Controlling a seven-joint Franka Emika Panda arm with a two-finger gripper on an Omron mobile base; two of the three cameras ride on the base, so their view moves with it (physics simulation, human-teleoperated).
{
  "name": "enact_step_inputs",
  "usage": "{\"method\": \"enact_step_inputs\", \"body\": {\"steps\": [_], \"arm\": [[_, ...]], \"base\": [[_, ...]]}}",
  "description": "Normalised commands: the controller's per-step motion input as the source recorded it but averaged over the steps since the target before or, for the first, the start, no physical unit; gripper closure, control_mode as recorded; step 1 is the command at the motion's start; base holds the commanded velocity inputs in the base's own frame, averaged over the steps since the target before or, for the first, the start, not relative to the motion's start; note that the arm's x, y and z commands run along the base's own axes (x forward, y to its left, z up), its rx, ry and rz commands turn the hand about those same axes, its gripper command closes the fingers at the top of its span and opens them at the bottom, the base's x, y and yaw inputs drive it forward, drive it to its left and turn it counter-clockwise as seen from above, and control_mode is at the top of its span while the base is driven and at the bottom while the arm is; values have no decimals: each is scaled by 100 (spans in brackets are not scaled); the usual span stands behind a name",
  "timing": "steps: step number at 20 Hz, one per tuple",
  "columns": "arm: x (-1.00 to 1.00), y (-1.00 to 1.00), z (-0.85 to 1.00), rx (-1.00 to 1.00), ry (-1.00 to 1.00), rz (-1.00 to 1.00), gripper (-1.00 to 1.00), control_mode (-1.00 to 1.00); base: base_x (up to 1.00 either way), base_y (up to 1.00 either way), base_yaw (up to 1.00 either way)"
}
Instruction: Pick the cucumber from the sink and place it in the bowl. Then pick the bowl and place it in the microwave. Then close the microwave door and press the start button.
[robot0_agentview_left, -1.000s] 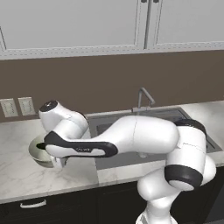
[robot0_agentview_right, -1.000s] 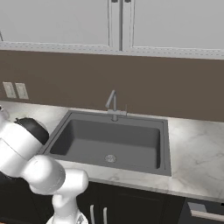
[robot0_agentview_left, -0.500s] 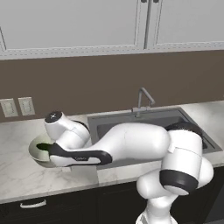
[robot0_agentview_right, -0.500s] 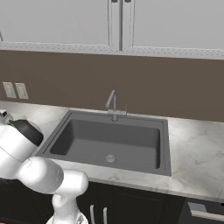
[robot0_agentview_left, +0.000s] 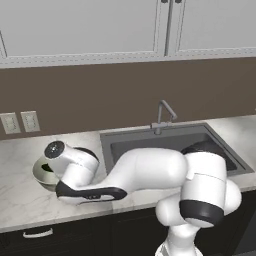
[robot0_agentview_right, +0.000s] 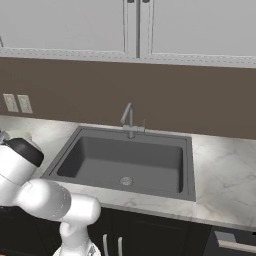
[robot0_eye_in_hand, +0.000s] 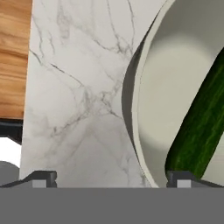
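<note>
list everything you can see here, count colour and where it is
cucumber: one, dark green, lying inside the bowl
bowl: one, pale cream, on the counter left of the sink
sink: one, grey, recessed in the counter
faucet: one, metal, at the sink's back edge
counter: one, white marble
wall outlets: two, off-white, on the brown wall at left
upper cabinets: pale grey, above
arm: one, white, bent low over the bowl
claw: one, open, one tip over the counter, one over the bowl

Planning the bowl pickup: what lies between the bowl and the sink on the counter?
In the left base view, the robot's arm covers the counter between bowl and sink.
</note>
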Motion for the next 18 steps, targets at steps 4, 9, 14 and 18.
{"method": "enact_step_inputs", "body": {"steps": [4,9,14,18], "arm": [[19,26,-30,-3,-9,8,-100,-100],[28,12,-32,0,-6,5,-100,-100],[8,16,-4,0,-8,1,-100,-100],[5,14,-6,0,-5,0,-100,-100]], "base": [[0,0,0],[0,0,0],[0,0,0],[0,0,0]]}}
